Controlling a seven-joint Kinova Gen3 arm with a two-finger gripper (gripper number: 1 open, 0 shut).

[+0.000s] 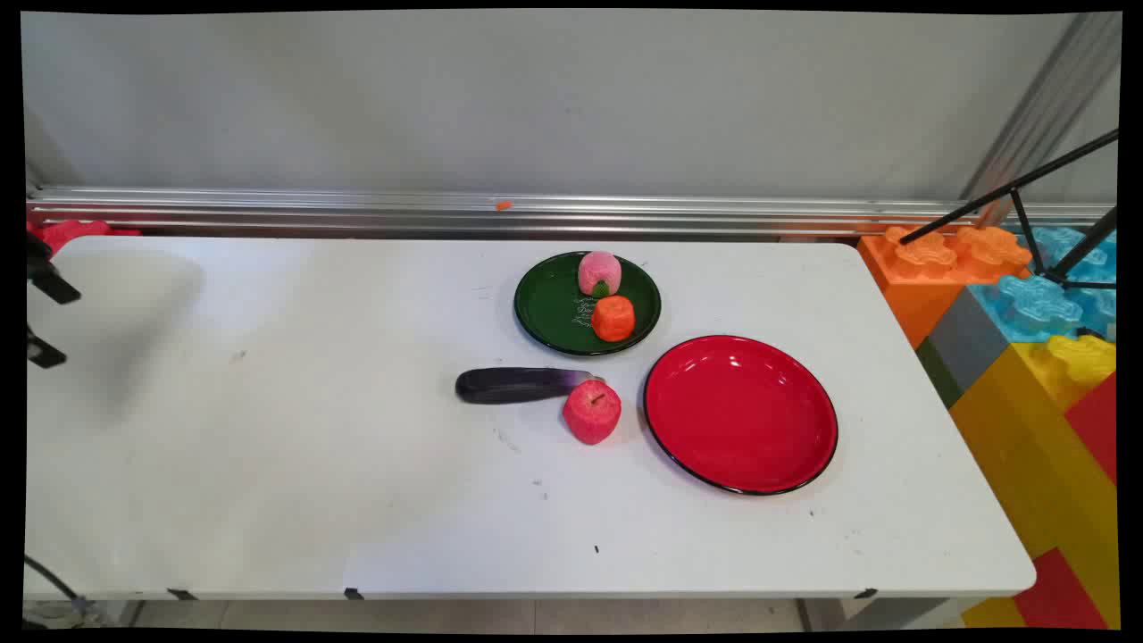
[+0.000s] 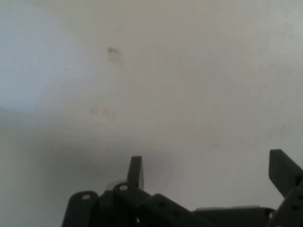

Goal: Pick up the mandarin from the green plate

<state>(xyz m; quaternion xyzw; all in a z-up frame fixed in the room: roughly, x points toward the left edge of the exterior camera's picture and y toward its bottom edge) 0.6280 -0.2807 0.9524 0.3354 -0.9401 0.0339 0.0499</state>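
Far left of the main view: the gripper point(image 1: 40, 308) shows only as two black tips at the frame edge, one above the other, over the bare left end of the table point(image 1: 268, 464). It casts a soft grey shadow on the tabletop beside it. In the hand view the gripper point(image 2: 210, 172) stands with its two fingers point(image 2: 136, 171) spread wide apart, nothing between them, looking down on plain white tabletop with a faint brownish smudge point(image 2: 113, 53) in the upper left of that frame. It holds nothing and touches nothing.

Centre of the main view: an eggplant point(image 1: 522, 385), dark purple, lies on its side on the table, long axis running left to right. Its right end touches or very nearly touches an apple point(image 1: 591, 412), red with a short stem, standing on the table just below and right of it.

Above these: a green plate point(image 1: 546, 308), dark with a black rim. On it, at the upper right, a pink fruit point(image 1: 599, 272); just below that, an orange fruit point(image 1: 613, 318). The two sit close together; contact cannot be confirmed.

Right of centre: a red plate point(image 1: 741, 415), black-rimmed, just beside the apple but apart from it, and near the green plate's lower right.

Far right edge: large toy blocks point(image 1: 1027, 357), orange, blue, yellow and red, stacked beside the table end, with a black tripod point(image 1: 1027, 205) above them.

All fruit and both plates lie well apart from the gripper.
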